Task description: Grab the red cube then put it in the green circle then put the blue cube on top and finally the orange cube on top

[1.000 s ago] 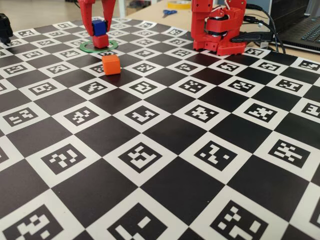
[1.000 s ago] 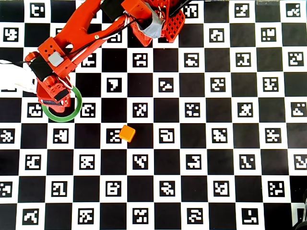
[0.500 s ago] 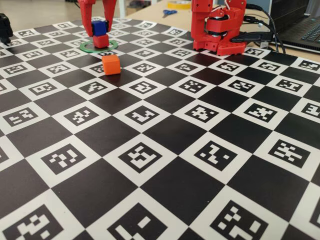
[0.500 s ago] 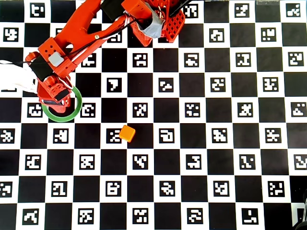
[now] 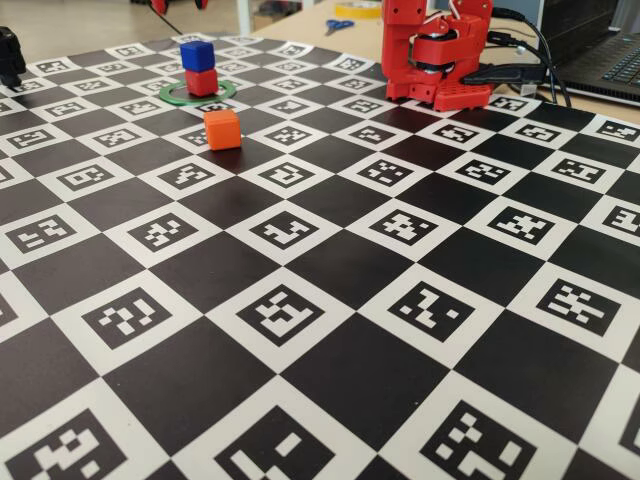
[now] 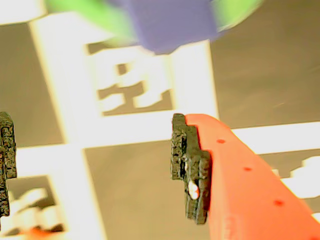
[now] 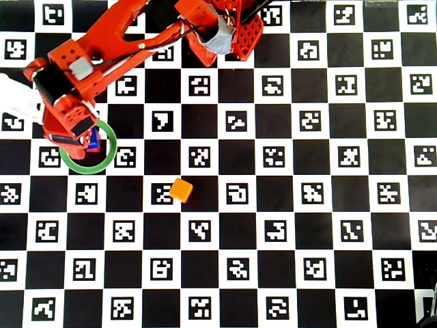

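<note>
In the fixed view the blue cube point(image 5: 197, 55) sits on the red cube point(image 5: 201, 82), and both stand inside the green circle point(image 5: 198, 93). The orange cube point(image 5: 222, 128) lies alone on the board, just in front of the ring. My gripper point(image 5: 180, 3) hangs above the stack, only its tips showing at the top edge. The wrist view shows the gripper point(image 6: 95, 165) open, nothing between its dark pads point(image 6: 190, 170), with the blue cube point(image 6: 167, 22) and green circle point(image 6: 235, 10) blurred beyond. From overhead, the gripper point(image 7: 72, 135) partly covers the blue cube point(image 7: 93, 140) in the green circle point(image 7: 87, 167); the orange cube point(image 7: 181, 190) lies to the right.
The arm's red base point(image 5: 435, 55) stands at the back of the checkered marker board point(image 5: 330, 260). A laptop and cables point(image 5: 600, 60) lie at the back right, scissors point(image 5: 338, 24) behind the board, and a dark object point(image 5: 10, 55) at the far left.
The gripper has opened, let go of the blue cube and risen away from the stack. The blue cube stays on the red cube. The orange cube has not moved.
</note>
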